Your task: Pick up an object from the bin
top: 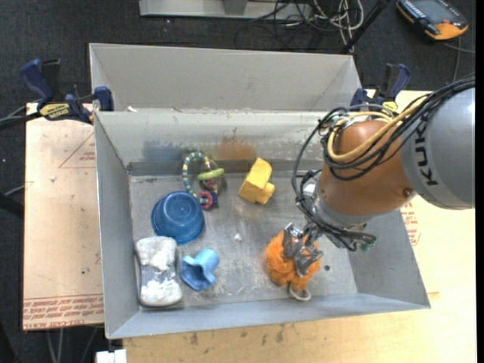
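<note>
Gripper (302, 254) (state unclear) overlaps orange fuzzy toy (276, 262), front right of bin (113, 203).

Bin (227, 131): I see its loose things spread over the floor.
Gripper (302, 257): I have it down at the near right of the floor, on the fuzzy ball.
Fuzzy ball (277, 267): near right, under the gripper, well apart from the rest.
Block (257, 181): behind the ball, mid-floor, near the back wall.
Ring toy (200, 174): left of the block, at the back.
Bowl (178, 216): just in front of the ring toy, left side.
Packet (159, 271): near left corner, in front of the bowl.
Funnel piece (199, 269): just right of the packet.
</note>
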`<state>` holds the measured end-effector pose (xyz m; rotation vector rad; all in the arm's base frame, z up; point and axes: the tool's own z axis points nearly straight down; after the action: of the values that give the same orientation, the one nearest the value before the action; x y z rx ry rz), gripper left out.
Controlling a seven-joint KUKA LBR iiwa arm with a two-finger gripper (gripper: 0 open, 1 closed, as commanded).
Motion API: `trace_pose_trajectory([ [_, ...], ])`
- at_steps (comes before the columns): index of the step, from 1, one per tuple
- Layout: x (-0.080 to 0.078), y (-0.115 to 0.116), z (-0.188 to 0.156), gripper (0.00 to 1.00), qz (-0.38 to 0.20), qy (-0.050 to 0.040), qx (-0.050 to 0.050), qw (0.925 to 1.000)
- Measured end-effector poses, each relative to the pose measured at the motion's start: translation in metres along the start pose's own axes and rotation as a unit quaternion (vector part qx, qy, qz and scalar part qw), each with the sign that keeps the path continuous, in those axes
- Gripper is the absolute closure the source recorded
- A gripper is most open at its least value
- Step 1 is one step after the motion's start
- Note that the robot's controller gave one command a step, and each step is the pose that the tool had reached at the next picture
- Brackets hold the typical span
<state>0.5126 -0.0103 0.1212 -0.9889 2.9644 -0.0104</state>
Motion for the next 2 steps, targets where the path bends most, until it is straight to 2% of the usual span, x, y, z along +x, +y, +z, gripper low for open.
trace_pose_trajectory([
  [1,-0.026,-0.017,0.032,1.0,-0.011,0.01,-0.012,0.9998],
  [2,-0.041,-0.031,0.036,1.0,0.077,0.0046,-0.005,0.997],
])
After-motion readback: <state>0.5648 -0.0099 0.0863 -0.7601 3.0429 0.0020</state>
